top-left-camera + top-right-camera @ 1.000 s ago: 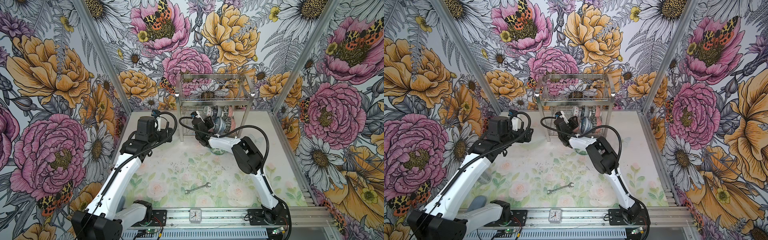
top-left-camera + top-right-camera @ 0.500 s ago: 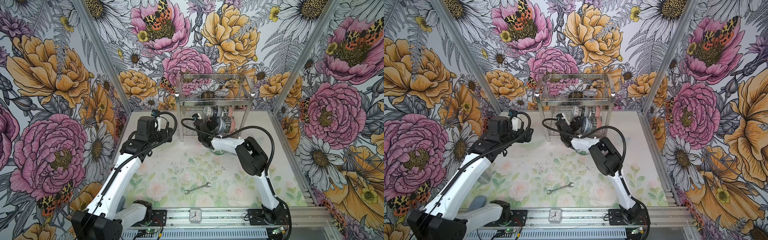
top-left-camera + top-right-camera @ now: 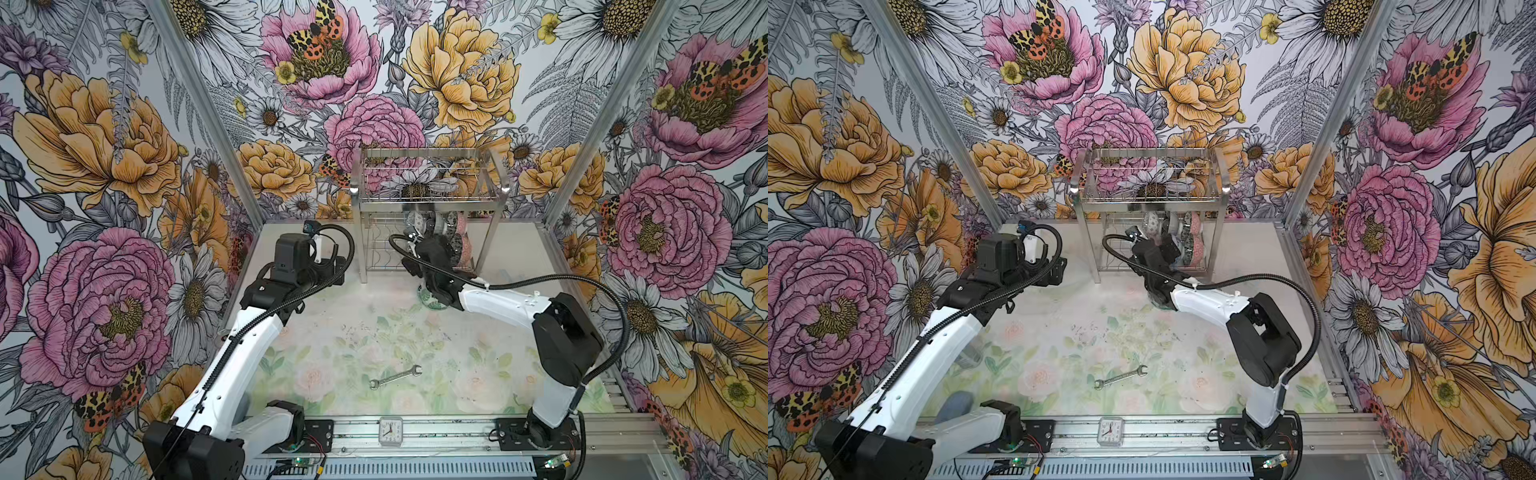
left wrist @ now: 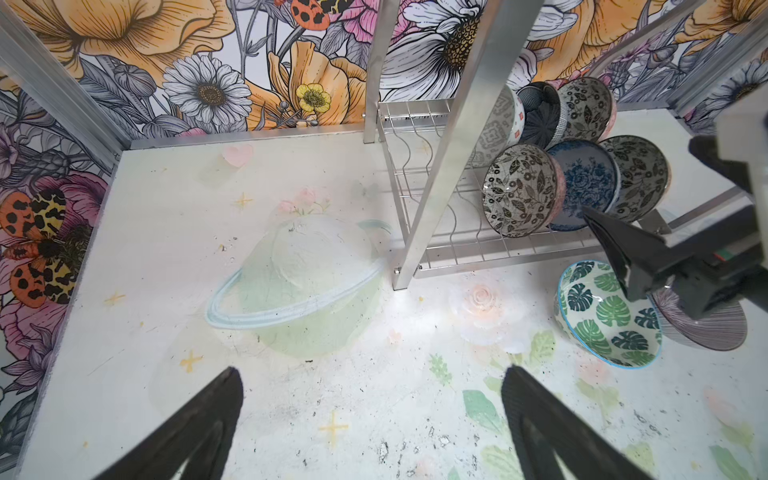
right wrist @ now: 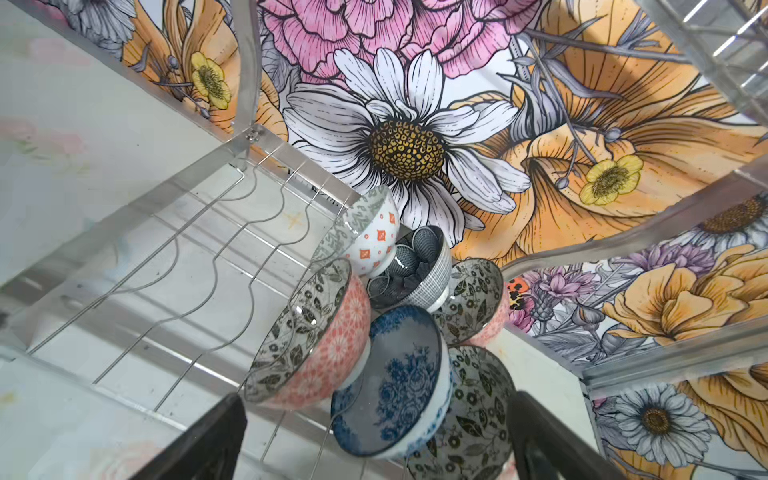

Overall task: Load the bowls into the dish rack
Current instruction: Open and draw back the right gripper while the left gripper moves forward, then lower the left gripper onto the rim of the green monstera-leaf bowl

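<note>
Hovering at the near edge of the dish rack [image 3: 424, 200], the right arm [image 3: 498, 300] holds its jaws apart and empty, just in front of six bowls [image 5: 399, 374] standing on edge at the right of the lower shelf. A green leaf bowl [image 4: 606, 316] and a grey striped bowl [image 4: 706, 328] lie side by side on the tabletop [image 3: 332, 332] beneath it. The left arm [image 3: 249, 340] waits left of the rack, jaws apart. One of those two likely comes next, backing out first, for a free slot further left.

Your left arm [image 3: 249, 345] bent and raised, left gripper [image 4: 372, 374] spread wide, empty, your right arm [image 3: 498, 301] stretched low ahead, right gripper [image 5: 376, 401] spread wide.
</note>
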Available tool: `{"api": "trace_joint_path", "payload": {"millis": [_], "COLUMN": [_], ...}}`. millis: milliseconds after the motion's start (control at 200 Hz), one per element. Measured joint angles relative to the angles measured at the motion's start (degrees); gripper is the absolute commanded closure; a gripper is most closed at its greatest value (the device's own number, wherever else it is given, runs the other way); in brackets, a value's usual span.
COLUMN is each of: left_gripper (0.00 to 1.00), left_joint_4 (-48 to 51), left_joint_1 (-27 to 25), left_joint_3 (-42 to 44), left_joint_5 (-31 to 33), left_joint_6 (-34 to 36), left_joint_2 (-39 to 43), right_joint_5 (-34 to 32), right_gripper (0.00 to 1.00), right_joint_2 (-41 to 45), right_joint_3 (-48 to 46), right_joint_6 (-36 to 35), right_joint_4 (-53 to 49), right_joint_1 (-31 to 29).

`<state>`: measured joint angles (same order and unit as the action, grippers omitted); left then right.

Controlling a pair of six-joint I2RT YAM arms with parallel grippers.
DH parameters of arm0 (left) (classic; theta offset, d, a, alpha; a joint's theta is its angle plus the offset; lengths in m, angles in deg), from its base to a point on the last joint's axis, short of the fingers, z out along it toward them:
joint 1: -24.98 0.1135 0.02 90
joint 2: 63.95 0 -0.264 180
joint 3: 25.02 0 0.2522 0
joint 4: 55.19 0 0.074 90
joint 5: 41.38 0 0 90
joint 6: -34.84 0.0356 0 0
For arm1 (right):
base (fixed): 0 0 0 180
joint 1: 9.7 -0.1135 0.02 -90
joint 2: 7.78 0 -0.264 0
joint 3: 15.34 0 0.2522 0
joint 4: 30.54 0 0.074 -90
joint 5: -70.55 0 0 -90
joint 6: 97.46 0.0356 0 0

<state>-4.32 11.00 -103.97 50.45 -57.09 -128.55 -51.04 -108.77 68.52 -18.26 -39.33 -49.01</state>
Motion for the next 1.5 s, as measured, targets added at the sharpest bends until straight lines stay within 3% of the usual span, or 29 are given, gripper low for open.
{"api": "trace_joint_path", "payload": {"millis": [150,530,931,1501], "left_gripper": [0.01,0.01,0.01,0.03], "left_joint_4": [0.0,-1.2,-13.2,-19.4], "left_joint_1": [-1.1,-13.2,-19.7,-25.3], "left_joint_3": [0.0,0.7,7.1,-2.1], "left_joint_5": [-1.0,1.8,2.4,-1.3], "left_joint_6": [-0.3,-6.9,-17.7,-20.3], "left_joint_2": [-0.1,-1.7,-13.5,-35.3], "right_joint_5": [3.2,12.7,17.1,17.6], "right_gripper": [0.0,0.0,0.0,0.0], "right_joint_2": [7.1,23.8,24.7,27.8], "right_joint_3": [-6.5,-14.7,-14.9,-18.8], "right_joint_6": [4.1,13.3,16.2,17.4], "right_joint_4": [-1.8,-7.0,-10.6,-12.1], "right_joint_1": [0.9,9.4,10.2,12.0]}}
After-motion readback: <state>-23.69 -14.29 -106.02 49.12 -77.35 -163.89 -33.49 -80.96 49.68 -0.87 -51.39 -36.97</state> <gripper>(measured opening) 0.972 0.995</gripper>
